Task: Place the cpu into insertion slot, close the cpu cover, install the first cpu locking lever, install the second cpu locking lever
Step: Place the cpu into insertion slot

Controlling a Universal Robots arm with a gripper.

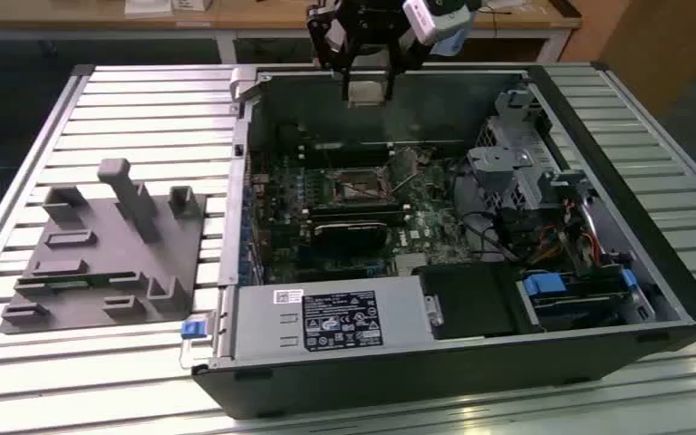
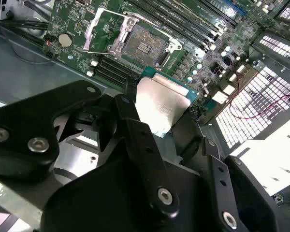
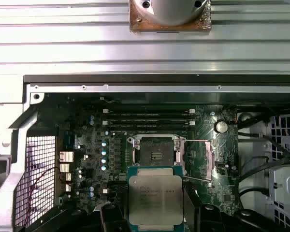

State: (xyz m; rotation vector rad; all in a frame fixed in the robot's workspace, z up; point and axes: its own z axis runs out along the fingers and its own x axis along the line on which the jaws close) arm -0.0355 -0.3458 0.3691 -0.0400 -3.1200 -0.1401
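widest first: a slatted metal surface (image 1: 142,118), carrying an open black computer case (image 1: 445,381) and, to the exterior view's left of it, a grey moulded fixture block (image 1: 106,263). inside the case, a green circuit board (image 3: 82,145) lying flat, with long memory slots (image 3: 147,116) along both sides of the socket.

above the case's far wall in the exterior view, the pincer (image 1: 366,91), hanging high and well clear of the board. clenched on the cpu (image 3: 155,200): in both wrist views, black fingers (image 2: 130,121) pressing opposite edges of the chip, closed down to the chip's width, silvery face towards the cameras, with a green rim round it.

smaller: the cpu cover (image 2: 91,34), swung up off the socket and standing tilted beside it. then the insertion slot (image 3: 154,152), bare, dark centre exposed inside a silvery rim, nothing seated in it.

judged as the first step, placing the cpu: chip carried, not yet seated, above the slot and well apart from it. seems to call for a level chip, squared to the slot's rim and centred over it, with the raised cover kept out of the path. risk, probably, of harm to the socket's contacts from a tilted or twisted set-down. cover not yet closed, levers not yet latched, and hard to tell apart from the frame here.
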